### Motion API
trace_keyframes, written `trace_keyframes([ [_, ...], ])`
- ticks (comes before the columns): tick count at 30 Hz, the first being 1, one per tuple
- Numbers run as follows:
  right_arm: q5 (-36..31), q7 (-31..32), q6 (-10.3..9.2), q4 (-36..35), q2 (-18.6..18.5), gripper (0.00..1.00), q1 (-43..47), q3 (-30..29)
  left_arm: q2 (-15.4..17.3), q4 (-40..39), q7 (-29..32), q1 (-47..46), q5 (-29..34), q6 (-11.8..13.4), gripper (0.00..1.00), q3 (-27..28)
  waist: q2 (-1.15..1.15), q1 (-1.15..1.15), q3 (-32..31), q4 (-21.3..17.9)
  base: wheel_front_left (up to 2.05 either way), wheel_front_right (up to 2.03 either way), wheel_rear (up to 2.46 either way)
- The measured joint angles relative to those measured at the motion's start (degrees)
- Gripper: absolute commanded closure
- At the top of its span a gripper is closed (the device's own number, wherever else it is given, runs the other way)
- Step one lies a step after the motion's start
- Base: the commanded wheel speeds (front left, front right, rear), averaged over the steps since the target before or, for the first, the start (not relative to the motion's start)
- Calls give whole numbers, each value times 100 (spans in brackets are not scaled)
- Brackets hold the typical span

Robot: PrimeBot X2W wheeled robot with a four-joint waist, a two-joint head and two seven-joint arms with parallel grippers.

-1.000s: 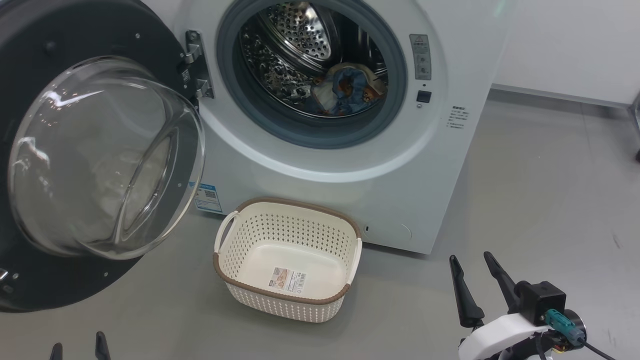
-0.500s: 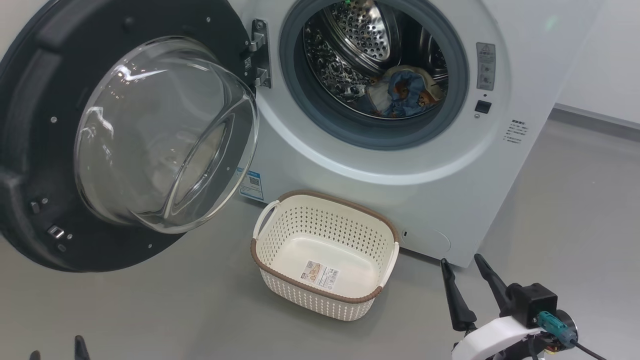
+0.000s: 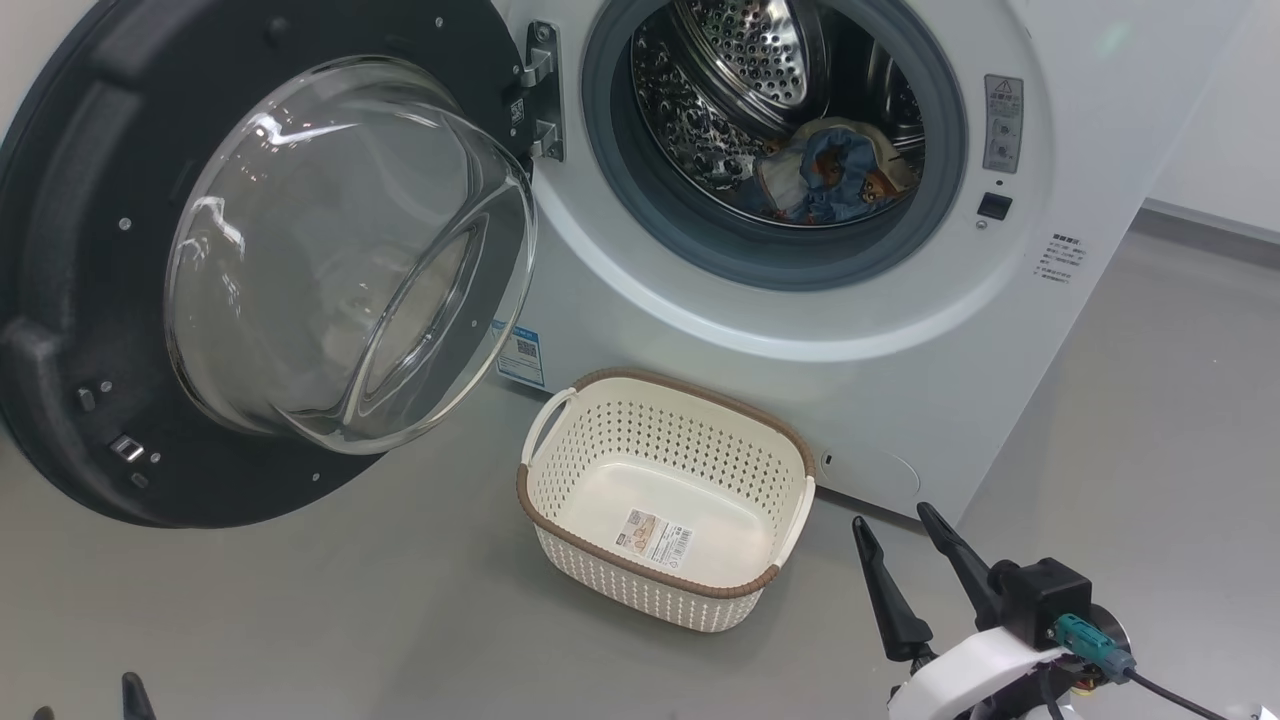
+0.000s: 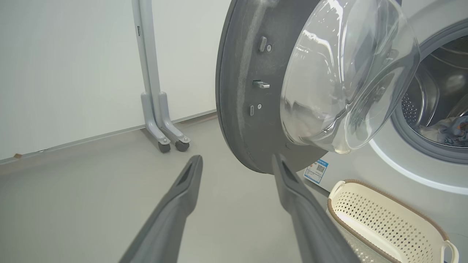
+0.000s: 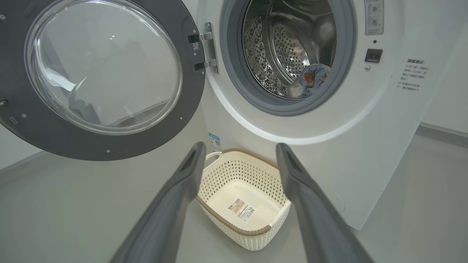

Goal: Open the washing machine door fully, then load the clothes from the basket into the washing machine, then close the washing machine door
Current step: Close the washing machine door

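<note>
The washing machine [image 3: 800, 400] stands with its door [image 3: 60, 300] swung wide to the left, the clear glass bowl facing out. The clothes [image 3: 835, 170], a blue printed bundle with beige cloth, lie inside the steel drum. On the floor in front sits the cream basket [image 3: 640, 600], holding only its label sticker. My right gripper [image 3: 891, 515] is open, low and right of the basket, with nothing in it; its wrist view looks over the basket [image 5: 248, 241] toward the clothes [image 5: 310, 78]. My left gripper [image 4: 237, 157] is open near the door's lower edge [image 4: 237, 91].
A grey stand on casters [image 4: 157, 109] is against the white wall, left of the door. Bare grey floor spreads around the basket and to the machine's right. The open door overhangs the floor on the left.
The head camera has turned left, so the machine, door and basket sit further right in the picture. The things themselves have not moved. Both grippers stay open.
</note>
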Motion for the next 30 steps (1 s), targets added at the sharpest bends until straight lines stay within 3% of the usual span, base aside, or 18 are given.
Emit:
trace_keyframes([
  [13,1,0,2,87,0,0,-32,12,0,-54,0,44,0,0,0,-8,0,0,-6,-9,0,0,0],
  [14,1,0,2,90,0,0,-32,12,0,-53,0,60,0,0,64,-14,0,0,-10,-12,0,0,0],
  [15,1,0,2,92,0,0,-32,12,0,-51,0,74,0,0,100,-22,0,0,-14,-16,0,0,0],
  [30,29,0,3,120,1,0,-32,7,-3,71,0,125,-352,-99,100,36,0,0,-44,-43,0,0,0],
])
